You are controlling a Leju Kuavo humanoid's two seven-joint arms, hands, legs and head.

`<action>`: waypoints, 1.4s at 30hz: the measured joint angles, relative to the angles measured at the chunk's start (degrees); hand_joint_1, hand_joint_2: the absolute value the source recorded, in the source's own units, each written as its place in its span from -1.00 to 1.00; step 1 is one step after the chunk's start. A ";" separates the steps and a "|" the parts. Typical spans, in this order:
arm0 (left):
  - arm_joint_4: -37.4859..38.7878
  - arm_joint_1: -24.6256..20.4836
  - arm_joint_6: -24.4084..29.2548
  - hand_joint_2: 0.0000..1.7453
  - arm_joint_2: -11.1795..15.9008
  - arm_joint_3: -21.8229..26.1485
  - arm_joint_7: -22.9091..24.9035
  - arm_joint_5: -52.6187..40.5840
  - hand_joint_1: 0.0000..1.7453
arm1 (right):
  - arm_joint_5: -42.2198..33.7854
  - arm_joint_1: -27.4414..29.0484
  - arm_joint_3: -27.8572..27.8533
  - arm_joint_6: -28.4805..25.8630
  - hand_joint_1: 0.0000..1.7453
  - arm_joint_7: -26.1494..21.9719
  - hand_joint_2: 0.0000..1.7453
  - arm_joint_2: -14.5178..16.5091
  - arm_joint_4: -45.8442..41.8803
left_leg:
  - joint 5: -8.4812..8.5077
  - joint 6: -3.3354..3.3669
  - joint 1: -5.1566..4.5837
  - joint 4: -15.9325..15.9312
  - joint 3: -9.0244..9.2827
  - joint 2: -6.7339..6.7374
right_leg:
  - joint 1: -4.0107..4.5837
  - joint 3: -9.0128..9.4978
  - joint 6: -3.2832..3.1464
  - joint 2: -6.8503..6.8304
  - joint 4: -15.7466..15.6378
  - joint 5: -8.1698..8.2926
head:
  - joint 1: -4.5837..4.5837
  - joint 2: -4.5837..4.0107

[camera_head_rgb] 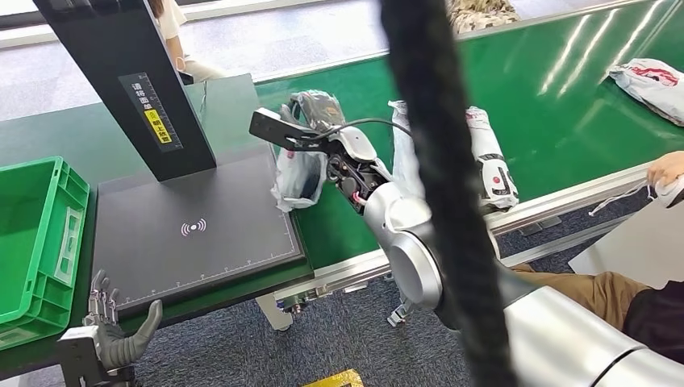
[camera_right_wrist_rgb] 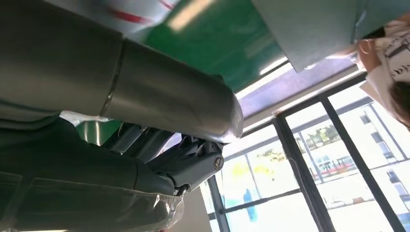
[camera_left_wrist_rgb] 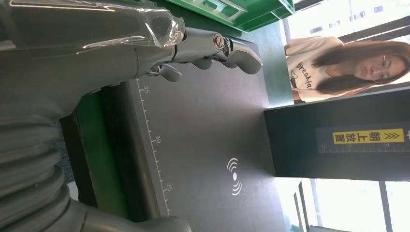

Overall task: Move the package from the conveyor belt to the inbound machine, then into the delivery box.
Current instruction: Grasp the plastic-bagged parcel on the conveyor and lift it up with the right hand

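While the package [camera_head_rgb: 300,173] hangs at the belt's near-left corner, just beside the scanner pad's right edge, the right hand [camera_head_rgb: 343,157] sits on top of it, apparently gripping the bag's upper part. Fingers are mostly hidden behind the wrist and its camera mount, so the exact grip is hard to read; I judge it held, since the plastic droops down as if lifted. Package is a clear/white plastic bag with dark contents. It looks mid-transfer: off the conveyor belt [camera_head_rgb: 565,113], not yet on the inbound machine [camera_head_rgb: 193,234]. Holding from the top likely lets the bag swing over the pad's rim and drop flat on the scan symbol.

Other packages lie on the belt: a white one with red print [camera_head_rgb: 494,165] just beside the right arm, another far off at the upper right [camera_head_rgb: 653,81].

Left hand [camera_head_rgb: 113,334] waits low at the pad's near-left corner, fingers spread, holding nothing; left wrist view shows its fingers [camera_left_wrist_rgb: 232,48] hovering over the pad edge ruler. Probably parked ready for the next leg into the green delivery box [camera_head_rgb: 36,234], which stands touching the machine's left side.

A person sits at right [camera_head_rgb: 645,298]; another stands behind the machine's post [camera_left_wrist_rgb: 333,67].
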 joint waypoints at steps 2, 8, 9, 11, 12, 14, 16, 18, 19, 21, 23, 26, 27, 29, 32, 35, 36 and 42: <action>0.54 -0.72 -0.53 1.00 0.04 -0.23 -0.01 0.30 -1.00 | 0.56 -3.17 0.59 0.29 1.00 0.86 -1.00 1.66 -0.20 | 0.00 0.00 0.01 0.00 0.00 -0.01 | 0.01 0.00 0.00 0.00 0.00 0.00 | 0.00 0.00; 1.20 -1.57 -1.06 1.00 0.20 -0.46 0.01 0.92 -1.00 | 1.32 -8.19 1.72 1.16 1.00 2.26 -1.00 4.62 -0.49 | 0.00 0.00 0.01 0.00 0.00 -0.02 | 0.01 0.01 0.00 -0.01 0.01 0.00 | -0.01 0.00; 1.20 -1.57 -0.99 1.00 0.24 -0.45 0.01 1.07 -1.00 | 1.38 -8.57 1.81 1.29 1.00 2.35 -1.00 4.86 -0.50 | 0.00 0.00 0.01 0.00 0.00 -0.02 | 0.01 0.01 0.00 -0.01 0.01 0.00 | -0.02 0.00; 1.20 -1.55 -0.71 1.00 0.29 -0.44 0.00 1.32 -1.00 | 1.40 -9.17 1.88 1.53 1.00 2.47 -1.00 5.26 -0.50 | 0.00 0.00 0.01 0.00 0.00 -0.03 | 0.01 0.01 0.00 -0.01 0.01 0.00 | -0.02 0.00; 1.19 -1.53 -0.50 1.00 0.31 -0.44 0.00 1.36 -1.00 | 1.39 -9.35 1.89 1.66 1.00 2.48 -1.00 5.41 -0.50 | 0.00 0.00 0.01 0.00 0.00 -0.03 | 0.01 0.01 0.00 -0.01 0.01 0.00 | -0.02 0.00; 1.18 -1.44 -0.22 1.00 0.37 -0.44 0.01 1.39 -1.00 | 1.33 -9.47 1.90 1.84 1.00 2.51 -1.00 5.62 -0.50 | 0.00 0.00 0.01 0.00 0.00 -0.03 | 0.01 0.01 0.00 -0.01 0.01 0.00 | -0.02 0.00; 1.18 -1.27 -0.27 1.00 0.53 -0.45 0.00 1.45 -1.00 | 1.16 -9.40 1.90 1.82 0.12 2.51 -1.00 5.68 -0.49 | 0.00 0.00 0.01 0.00 0.00 -0.03 | 0.01 0.01 0.00 -0.01 0.01 0.00 | -0.02 0.00; 1.17 -1.02 -0.57 1.00 0.86 -0.45 0.00 1.64 -1.00 | 1.02 -9.19 1.90 1.52 -0.88 2.49 -1.00 5.63 -0.48 | 0.00 0.00 0.01 0.00 0.00 -0.03 | 0.01 0.01 0.00 -0.01 0.00 0.00 | -0.02 0.00; 1.16 -0.88 -0.72 1.00 1.07 -0.44 0.00 1.74 -1.00 | 1.00 -9.00 1.89 1.23 -0.94 2.49 -1.00 5.58 -0.48 | 0.00 0.00 0.01 0.00 0.00 -0.03 | 0.01 0.01 0.00 -0.01 0.00 0.00 | -0.02 0.00; 1.08 -0.53 -0.84 1.00 1.42 -0.43 0.01 1.84 -1.00 | 0.99 -8.50 1.88 0.72 -1.00 2.50 -1.00 5.39 -0.44 | 0.00 0.00 0.01 0.00 0.00 -0.04 | 0.01 0.01 0.00 -0.01 0.00 0.00 | -0.02 0.00; 0.89 -0.18 -0.73 1.00 1.58 -0.42 0.01 1.85 -1.00 | 0.98 -7.91 1.88 0.60 -1.00 2.56 -1.00 5.15 -0.38 | 0.00 0.00 0.01 0.00 0.00 -0.04 | 0.01 0.00 0.00 -0.01 0.00 0.00 | -0.02 0.00; 0.68 0.07 -0.28 1.00 1.60 -0.42 0.00 1.79 -1.00 | 0.81 -7.06 1.88 1.05 -1.00 2.66 -1.00 4.75 -0.22 | 0.00 0.00 0.01 0.00 0.00 -0.04 | 0.01 0.00 0.00 -0.01 0.00 0.00 | -0.02 0.00; 0.67 0.10 -0.13 1.00 1.58 -0.42 0.00 1.74 -1.00 | 0.71 -6.76 1.88 1.49 -1.00 2.70 -1.00 4.57 -0.16 | 0.00 0.00 0.01 0.00 0.00 -0.04 | 0.01 0.00 0.00 -0.01 0.00 0.00 | -0.02 0.00; 0.62 0.21 0.08 1.00 1.54 -0.42 0.01 1.65 -1.00 | 0.43 -5.97 1.88 2.47 -1.00 2.77 -1.00 4.12 -0.03 | 0.00 0.00 0.01 0.00 0.00 -0.05 | 0.01 0.00 0.00 -0.01 0.00 0.00 | -0.02 0.00; 0.49 0.58 0.33 1.00 1.48 -0.42 -0.01 1.57 -1.00 | 0.10 -4.33 1.87 3.88 -1.00 2.78 -1.00 3.21 0.23 | 0.00 0.00 0.01 0.00 0.00 -0.05 | 0.01 0.01 0.00 -0.01 -0.01 0.00 | -0.02 0.00; 0.25 0.97 0.41 1.00 1.47 -0.41 0.00 1.52 -1.00 | 0.77 -2.60 1.86 5.32 -1.00 3.24 -1.00 2.16 0.56 | 0.00 0.00 0.01 0.00 0.00 -0.05 | 0.01 0.01 0.00 -0.02 -0.01 0.00 | -0.01 0.00; 0.21 1.05 0.41 1.00 1.46 -0.40 0.01 1.51 -1.00 | 1.04 -2.05 1.86 5.71 -1.00 3.49 -1.00 1.81 0.66 | 0.00 0.00 0.01 0.00 0.00 -0.05 | 0.01 0.01 0.00 -0.02 -0.01 0.00 | -0.01 0.00; 0.10 1.38 0.41 1.00 1.45 -0.21 0.00 1.34 -1.00 | 1.31 -0.12 1.86 8.27 -1.00 4.26 -1.00 -0.32 1.02 | 0.00 0.00 0.01 0.00 0.00 -0.04 | 0.01 0.00 0.00 -0.02 0.00 0.00 | -0.01 0.00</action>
